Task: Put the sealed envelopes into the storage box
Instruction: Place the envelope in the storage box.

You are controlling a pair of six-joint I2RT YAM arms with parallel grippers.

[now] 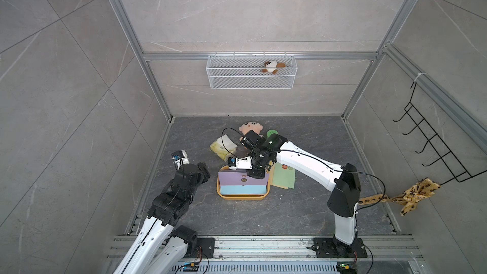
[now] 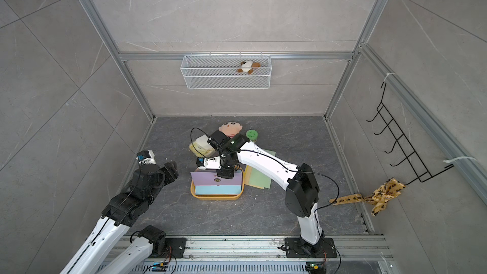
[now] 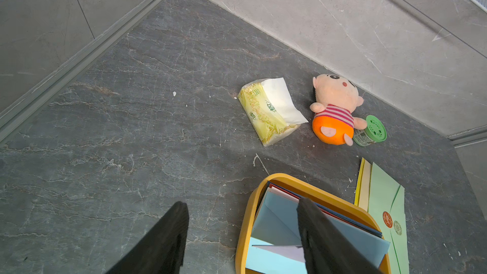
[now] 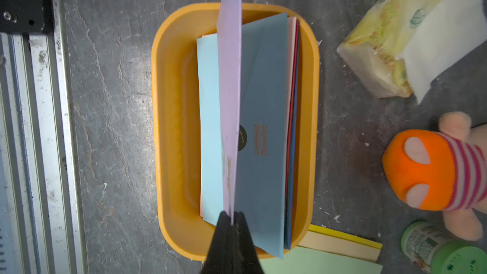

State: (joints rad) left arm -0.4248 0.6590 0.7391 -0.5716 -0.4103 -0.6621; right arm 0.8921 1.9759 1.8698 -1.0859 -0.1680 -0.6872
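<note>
Plainly, the right jaws are clamped on one short end of the lilac envelope [image 1: 237, 176], their black fingers [image 4: 224, 233] pinched together around its edge. The envelope is held on edge over the storage box [image 1: 242, 197]; in both top views its sealed face tilts up toward the camera head, and the right wrist view sees it almost edge-on. Whether its lower edge touches the stack beneath cannot be told. Inside the mustard-yellow box lies a light blue envelope [image 4: 263, 88] on top of further envelopes [image 4: 292, 101], whose pink, red and navy edges show along one side. Outside the box, just beside its right-hand wall, a light green envelope [image 3: 382, 193] lies flat on the dark stone counter [image 1: 237, 220], on top of a cream envelope [image 4: 342, 247] and a yellow envelope [image 4: 347, 238] that stick out from under it. The left jaws are apart and hold nothing; they hang over bare counter to the left of the box, and the two dark fingers [image 3: 163, 241] stand well separated in the left wrist view. Behind the box sit a crinkly yellow tissue pack [image 1: 224, 147], a plush doll [image 1: 250, 127] in a striped top and orange trousers, and a green-lidded jar [image 1: 271, 133] standing beside the doll. On the back wall hangs a white wire basket [image 1: 251, 83] with a small plush toy [image 1: 272, 67] in it.
</note>
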